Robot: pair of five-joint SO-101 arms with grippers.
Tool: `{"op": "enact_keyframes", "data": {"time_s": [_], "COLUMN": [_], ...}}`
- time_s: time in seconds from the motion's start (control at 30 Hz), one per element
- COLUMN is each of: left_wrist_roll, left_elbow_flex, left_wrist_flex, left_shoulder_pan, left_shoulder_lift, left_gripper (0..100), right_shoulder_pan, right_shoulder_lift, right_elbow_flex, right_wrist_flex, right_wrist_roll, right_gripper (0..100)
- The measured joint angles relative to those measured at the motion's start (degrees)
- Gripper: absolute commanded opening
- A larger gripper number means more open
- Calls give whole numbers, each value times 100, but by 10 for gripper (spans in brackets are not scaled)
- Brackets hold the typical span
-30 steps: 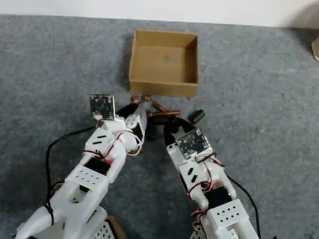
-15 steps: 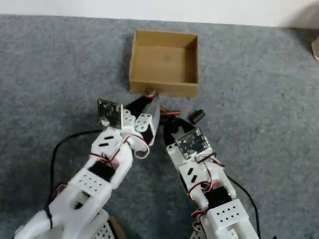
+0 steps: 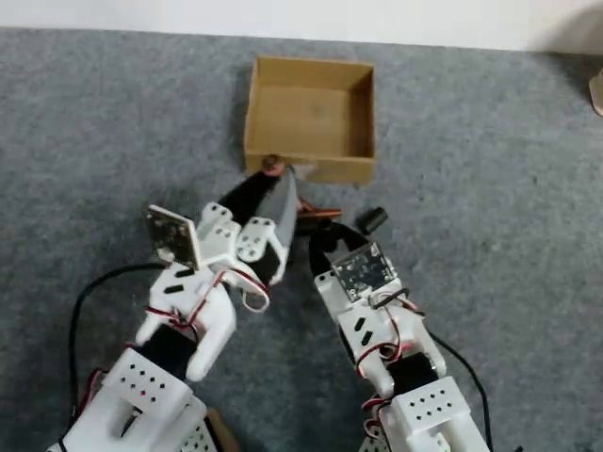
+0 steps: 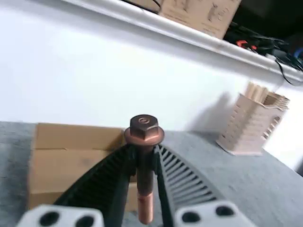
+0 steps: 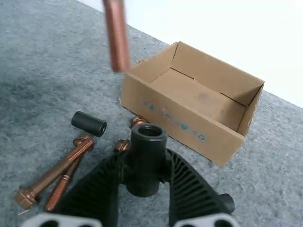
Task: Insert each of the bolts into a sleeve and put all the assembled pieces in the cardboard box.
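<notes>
copper bolt (image 4: 144,135) is clamped in the left gripper (image 4: 143,158), head up and shank hanging down, and it's held just at the near wall of the cardboard box (image 3: 311,171). a black sleeve (image 5: 147,142) is pinched between the fingers of the right gripper (image 5: 144,163), open end up, slightly nearer and to the right of that bolt. more bolts (image 5: 54,177) and two spare sleeves (image 5: 89,124) are scattered on the grey carpet (image 3: 490,141) close to the box's near side.
</notes>
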Motion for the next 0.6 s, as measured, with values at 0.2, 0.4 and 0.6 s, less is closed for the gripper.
{"op": "enact_keyframes", "data": {"time_s": [0.2, 0.4, 0.6], "left_wrist_roll": [211, 255, 264], "left_elbow_flex": [105, 308, 431], "left_wrist_flex": [0, 18, 18], "left_shoulder_pan": [360, 343, 396], "left_shoulder_lift": [-35, -62, -53], "left_gripper": [5, 5, 5], "right_shoulder_pan": [0, -26, -26], "right_shoulder_lift": [0, 0, 0], "right_elbow_flex": [0, 0, 0], "right_wrist_flex": [0, 0, 0], "right_wrist_roll": [0, 0, 0], "right_gripper": [5, 5, 5]}}
